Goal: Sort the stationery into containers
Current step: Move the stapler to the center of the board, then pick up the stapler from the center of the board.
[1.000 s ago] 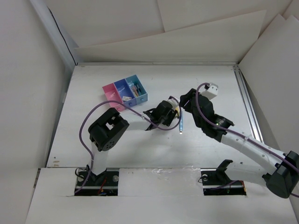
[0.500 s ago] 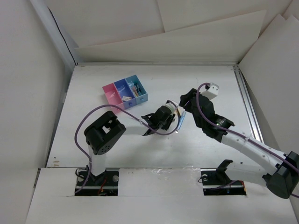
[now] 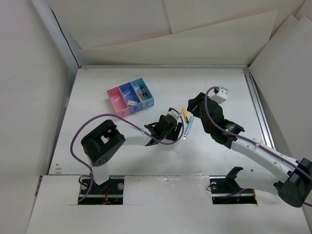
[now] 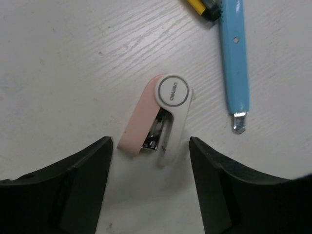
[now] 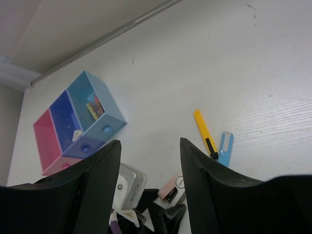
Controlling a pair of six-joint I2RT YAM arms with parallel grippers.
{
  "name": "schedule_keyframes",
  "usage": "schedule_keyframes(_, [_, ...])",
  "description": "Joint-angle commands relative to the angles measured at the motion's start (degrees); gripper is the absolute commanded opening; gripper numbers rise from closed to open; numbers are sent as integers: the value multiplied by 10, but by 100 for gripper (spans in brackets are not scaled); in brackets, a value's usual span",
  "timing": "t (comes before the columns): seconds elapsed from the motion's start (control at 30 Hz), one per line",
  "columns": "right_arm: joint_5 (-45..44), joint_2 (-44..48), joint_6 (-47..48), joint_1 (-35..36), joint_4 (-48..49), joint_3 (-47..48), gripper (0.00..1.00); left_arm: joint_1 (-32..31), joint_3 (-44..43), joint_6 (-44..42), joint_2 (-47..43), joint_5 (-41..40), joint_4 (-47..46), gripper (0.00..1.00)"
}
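Observation:
A small pink-and-white folding clip-like piece (image 4: 157, 118) lies flat on the table. My left gripper (image 4: 150, 146) is open with a fingertip on either side of its near end, touching neither. Beside it lie a blue cutter (image 4: 234, 58) and a yellow cutter (image 4: 197, 6), the blue one (image 3: 189, 126) just right of the yellow one (image 3: 185, 114). My right gripper (image 5: 148, 146) hangs open and empty above them. The joined containers stand at the back left: pink (image 3: 116, 97), dark blue (image 3: 127, 92), light blue (image 3: 144, 91).
The light blue tray (image 5: 105, 127) holds short coloured sticks. The dark blue tray (image 5: 66, 114) holds a small pale piece. A metal rail (image 3: 257, 107) runs down the table's right side, and white walls close in the back and sides.
My left arm has drawn back toward the near left, uncovering the yellow cutter on the table, and its jaws stand wider. The right arm has stayed put.

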State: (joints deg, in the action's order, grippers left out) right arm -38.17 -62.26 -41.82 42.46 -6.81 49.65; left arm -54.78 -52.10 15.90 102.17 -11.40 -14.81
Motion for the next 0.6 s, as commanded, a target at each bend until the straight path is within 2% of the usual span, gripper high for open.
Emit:
schedule_keyframes(0.0, [-3, 0, 3, 5, 25, -5, 57, -8, 18, 31, -5, 3, 36, 64])
schedule_keyframes(0.07, [-3, 0, 3, 5, 25, -5, 57, -8, 18, 31, -5, 3, 36, 73])
schedule_keyframes(0.13, [-3, 0, 3, 5, 25, -5, 57, -8, 18, 26, -5, -3, 36, 78])
schedule_keyframes(0.4, [-3, -5, 3, 5, 25, -5, 57, -8, -7, -23, 12, -8, 19, 79])
schedule_keyframes(0.57, [-3, -5, 3, 5, 25, -5, 57, -8, -52, -45, 44, -33, 34, 79])
